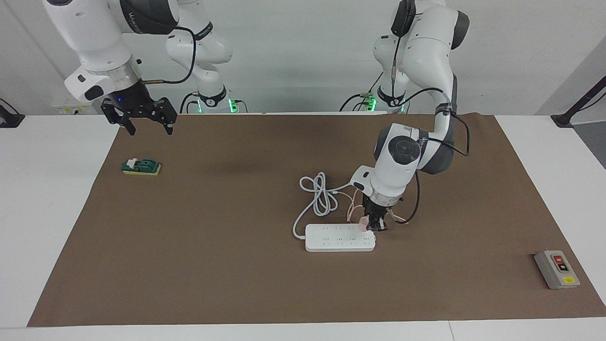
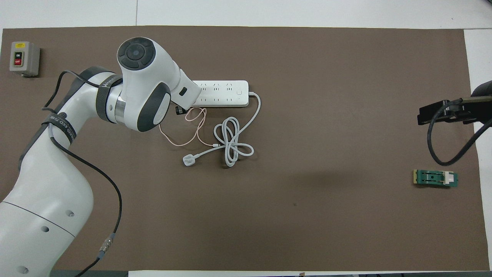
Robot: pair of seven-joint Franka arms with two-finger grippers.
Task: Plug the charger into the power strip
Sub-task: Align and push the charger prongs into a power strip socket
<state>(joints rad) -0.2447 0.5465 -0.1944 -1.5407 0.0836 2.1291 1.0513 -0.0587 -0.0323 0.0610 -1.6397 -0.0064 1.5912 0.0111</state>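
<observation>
White table point(image 1: 52, 199) is carrying a brown mat point(image 1: 227, 274) that's covering most of the frame; bare white strips are showing at the left, right and bottom edges. Plain pale wall point(image 1: 303, 52) is running across the top, evenly lit, with a dark stand point(image 1: 580, 106) poking in at upper right.

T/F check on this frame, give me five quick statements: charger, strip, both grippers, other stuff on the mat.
1. The left gripper is shut on the charger at the power strip. True.
2. The right gripper holds the white plug. False: it is open and empty; the white plug lies on the mat.
3. The grey button box sits on the power strip. False: it sits apart, toward the left arm's end.
4. The green block lies toward the right arm's end. True.
5. The right gripper touches the green block. False: it hangs above the mat.
</observation>
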